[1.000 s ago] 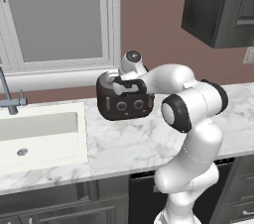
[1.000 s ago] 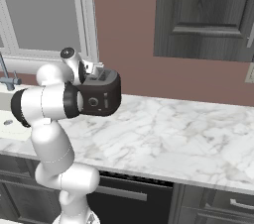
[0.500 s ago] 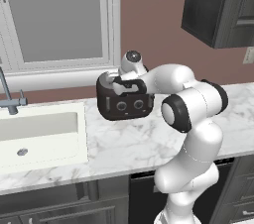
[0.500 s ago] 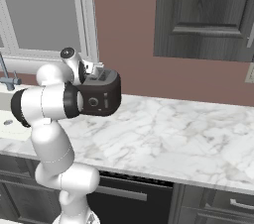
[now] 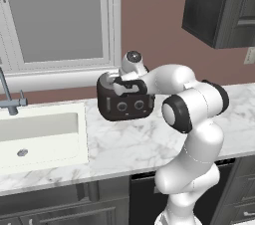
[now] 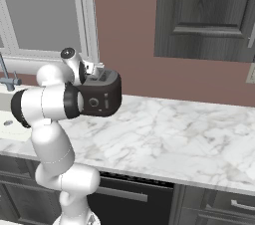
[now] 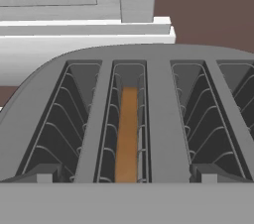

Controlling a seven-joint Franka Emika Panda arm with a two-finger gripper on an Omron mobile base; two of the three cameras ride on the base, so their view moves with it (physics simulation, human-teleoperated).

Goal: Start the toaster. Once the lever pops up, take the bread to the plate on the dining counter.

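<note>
The black toaster (image 5: pixel 124 105) (image 6: pixel 102 99) stands at the back of the marble worktop, below the window. My gripper (image 5: pixel 124 85) (image 6: pixel 94 74) hovers just above its top, pointing down at the slots. In the hand view the toaster (image 7: pixel 163 114) fills the frame, and the bread (image 7: pixel 128 134), a thin brown slice, sits low in the second slot from the left. My gripper (image 7: pixel 126 176) is open, its fingertips (image 7: pixel 43 173) spread wide on either side of that slot, holding nothing. The plate and the dining counter are out of view.
A white sink (image 5: pixel 35 132) with a faucet (image 5: pixel 10 97) lies left of the toaster. The marble worktop (image 6: pixel 174 139) stretches to the right. A dark wall cabinet (image 5: pixel 219 5) hangs above on the right. The window sill (image 7: pixel 84 29) is right behind the toaster.
</note>
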